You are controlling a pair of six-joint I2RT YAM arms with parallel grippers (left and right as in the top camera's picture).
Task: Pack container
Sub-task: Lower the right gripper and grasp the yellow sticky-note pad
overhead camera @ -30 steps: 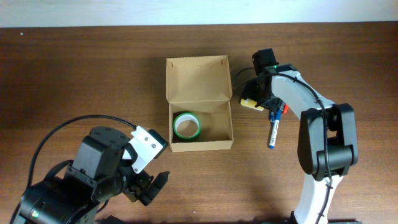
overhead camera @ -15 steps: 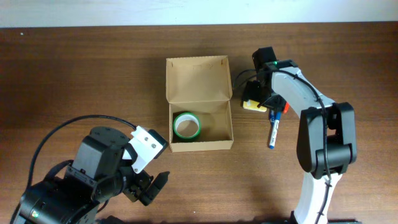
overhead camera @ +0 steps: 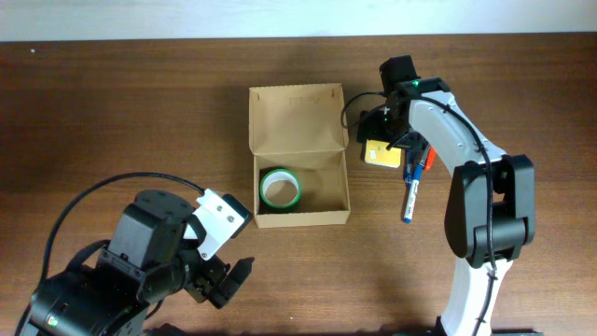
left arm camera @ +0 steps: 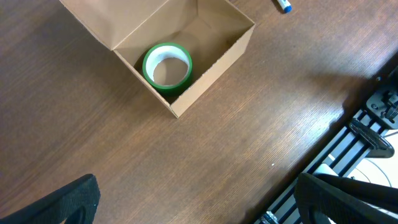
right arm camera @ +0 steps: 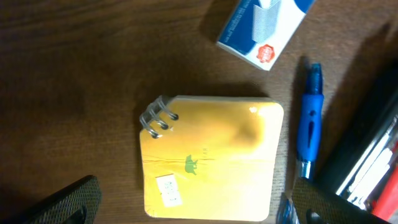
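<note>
The container (overhead camera: pixel 303 218) is an open tan cardboard box with its flap lid (overhead camera: pixel 296 117) tipped back. A green tape roll (overhead camera: pixel 280 188) lies inside it at the left. My right gripper (overhead camera: pixel 390 131) is open above a yellow ring-bound notepad (overhead camera: pixel 380 152) just right of the box. In the right wrist view its fingers (right arm camera: pixel 199 208) straddle the notepad (right arm camera: pixel 208 158) without touching it. My left gripper (overhead camera: pixel 227 277) is open and empty near the front left. In the left wrist view its fingers (left arm camera: pixel 199 205) hover over bare table, with the box (left arm camera: pixel 214 68) and tape roll (left arm camera: pixel 166 65) ahead.
A blue pen (overhead camera: pixel 409 198) and a red pen (overhead camera: pixel 427 161) lie right of the notepad. In the right wrist view, a white and blue packet (right arm camera: pixel 264 28) lies beyond the notepad and a blue pen (right arm camera: pixel 309 118) beside it. The table's front edge (left arm camera: pixel 323 140) is near the left gripper.
My right gripper has moved toward the far side, so more of the yellow notepad shows. The left arm, the box and the tape roll have not moved.
</note>
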